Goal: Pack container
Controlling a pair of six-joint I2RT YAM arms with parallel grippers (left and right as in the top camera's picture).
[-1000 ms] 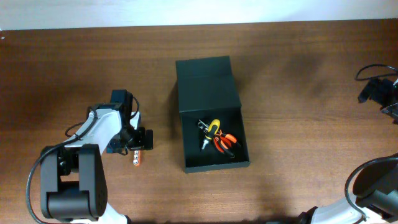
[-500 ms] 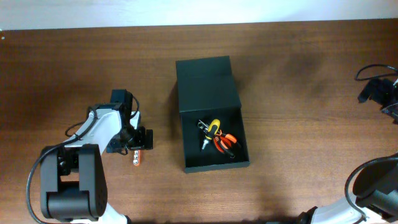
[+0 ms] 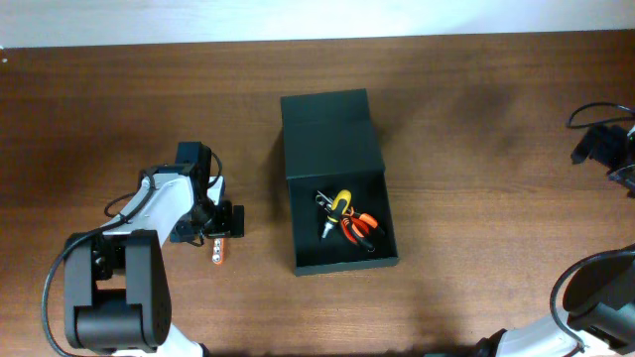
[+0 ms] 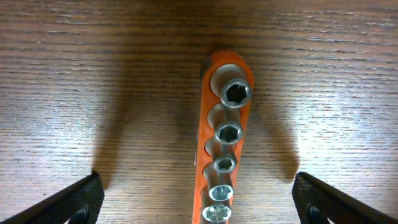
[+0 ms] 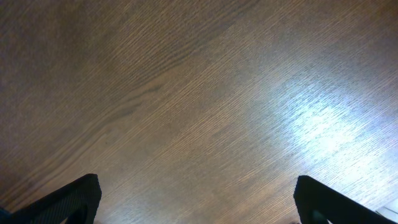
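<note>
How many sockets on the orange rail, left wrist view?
5, in a row along the orange rail: one socket at the far end, four more toward the camera. The rail runs off the bottom edge, so more may be hidden.

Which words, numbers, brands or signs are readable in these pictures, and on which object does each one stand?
None can be read.
The orange socket rail and its metal sockets show no legible marking in the left wrist view.
The dark green container bears no label.
The hand tools inside it are too small to show any print.
</note>
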